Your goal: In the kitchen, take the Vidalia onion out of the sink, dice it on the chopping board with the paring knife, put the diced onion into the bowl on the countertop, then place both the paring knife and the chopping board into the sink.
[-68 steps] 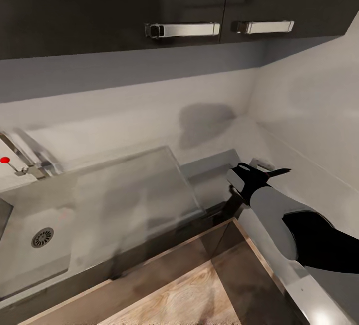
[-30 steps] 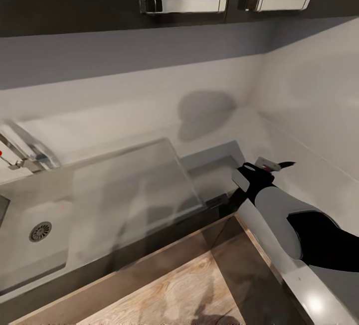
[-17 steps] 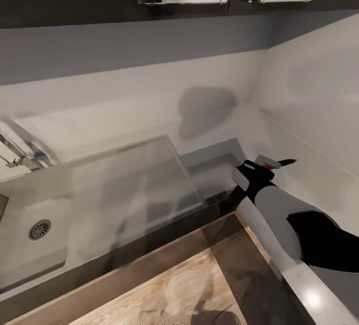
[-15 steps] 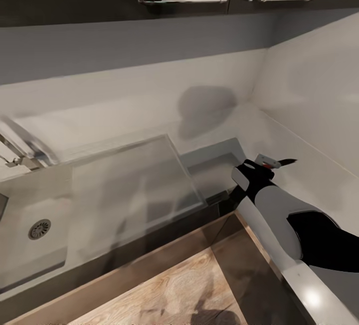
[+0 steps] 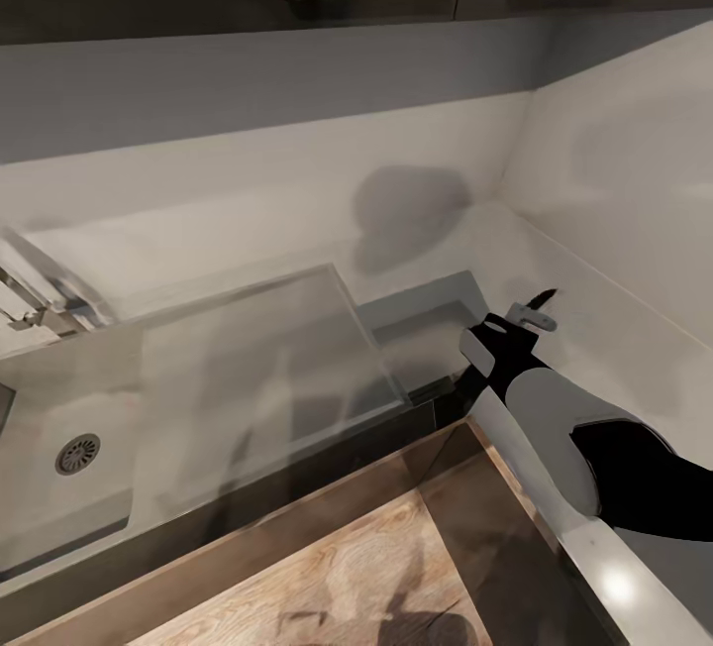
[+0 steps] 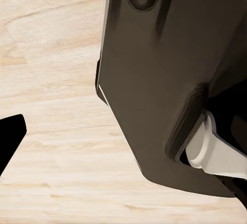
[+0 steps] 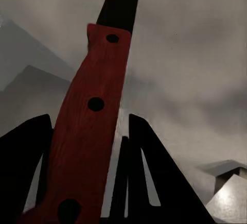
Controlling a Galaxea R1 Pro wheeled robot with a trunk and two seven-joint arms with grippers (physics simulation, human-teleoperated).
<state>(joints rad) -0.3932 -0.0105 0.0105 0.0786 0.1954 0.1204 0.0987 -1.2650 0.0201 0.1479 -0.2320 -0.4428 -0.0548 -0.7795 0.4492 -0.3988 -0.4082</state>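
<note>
While sink (image 5: 59, 448) lies well left of right arm, paring knife (image 7: 92, 116) is held above grey surface (image 5: 416, 314) at corner, right hand (image 7: 85, 183) clenched on red handle. Judged light, rigid, sharp-bladed; best gripped mid-handle. Left hand (image 6: 10, 141) state cannot be told.

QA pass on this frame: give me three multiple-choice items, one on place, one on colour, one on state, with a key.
1. Where is the sink in the head view?
A. lower left
B. upper right
C. centre top

2. What colour is the paring knife handle?
A. blue
B. red
C. white

3. What is the right gripper doing?
A. open, empty
B. shut on a bowl
C. shut on the paring knife

Key: 1 A, the drain sits at lower left; 2 B, the right wrist view shows a red riveted handle; 3 C, the jaws flank that handle.
</note>
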